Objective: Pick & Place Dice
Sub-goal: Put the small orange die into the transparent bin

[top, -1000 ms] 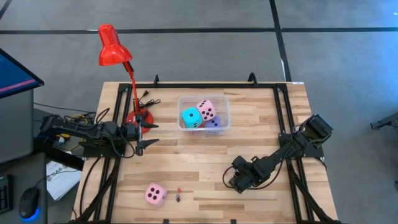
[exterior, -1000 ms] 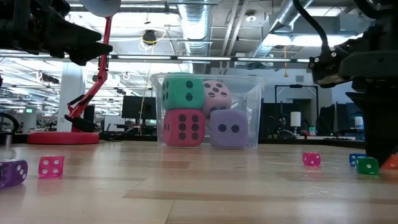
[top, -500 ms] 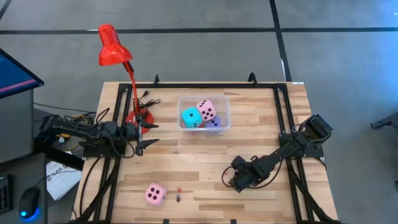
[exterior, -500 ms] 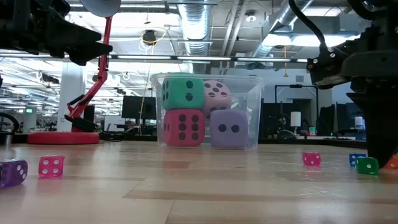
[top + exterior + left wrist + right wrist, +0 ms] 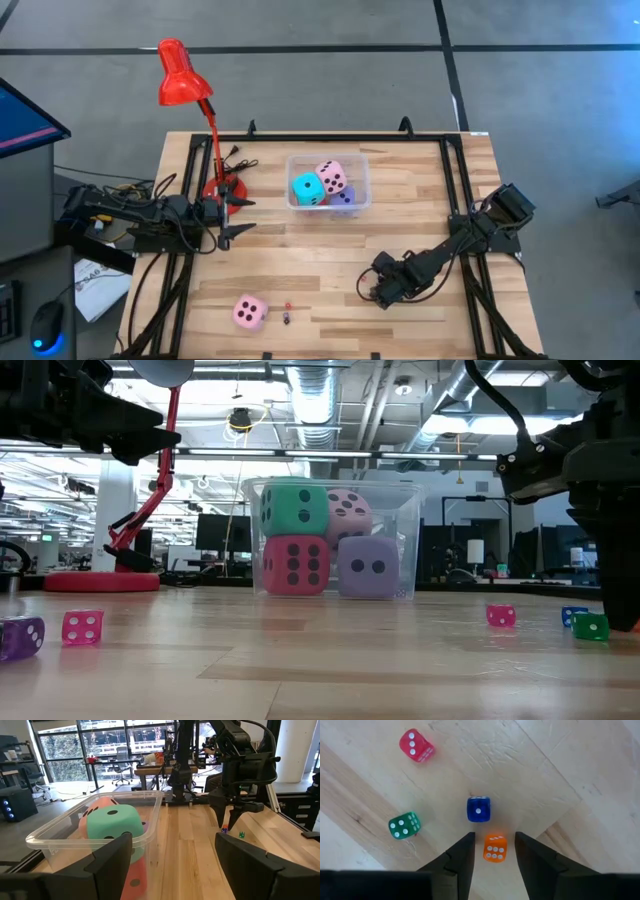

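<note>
We see the right end effector a touch lower than before, half open and empty over the small orange die, while four big dice sit in the bin, the pink die alone on the counter, and the left end effector open and empty.

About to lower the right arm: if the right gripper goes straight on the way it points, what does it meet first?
Most likely the small orange die, lying between the right gripper's open fingers, on the table.

Orange die between end effector fingers (apart)
</note>
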### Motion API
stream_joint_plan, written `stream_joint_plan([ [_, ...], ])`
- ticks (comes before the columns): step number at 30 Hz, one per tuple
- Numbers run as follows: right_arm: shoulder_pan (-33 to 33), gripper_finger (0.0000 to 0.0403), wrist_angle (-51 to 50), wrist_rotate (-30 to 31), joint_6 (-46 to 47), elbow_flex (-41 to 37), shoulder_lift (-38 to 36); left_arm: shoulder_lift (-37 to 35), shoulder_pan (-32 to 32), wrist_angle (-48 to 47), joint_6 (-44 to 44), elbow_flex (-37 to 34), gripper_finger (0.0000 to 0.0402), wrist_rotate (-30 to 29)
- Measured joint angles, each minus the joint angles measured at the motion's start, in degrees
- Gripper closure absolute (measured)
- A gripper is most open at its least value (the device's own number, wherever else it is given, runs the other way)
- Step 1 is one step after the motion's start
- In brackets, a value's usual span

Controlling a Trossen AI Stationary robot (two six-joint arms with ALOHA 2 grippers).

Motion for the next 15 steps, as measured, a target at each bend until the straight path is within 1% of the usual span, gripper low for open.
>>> stream_joint_plan([
  [15,-0.63,0.0343,-0.53,-0.42,0.02,-0.02,-0.02,0.0,0.01,0.0,0.01,-0.02,0.0128,0.0],
])
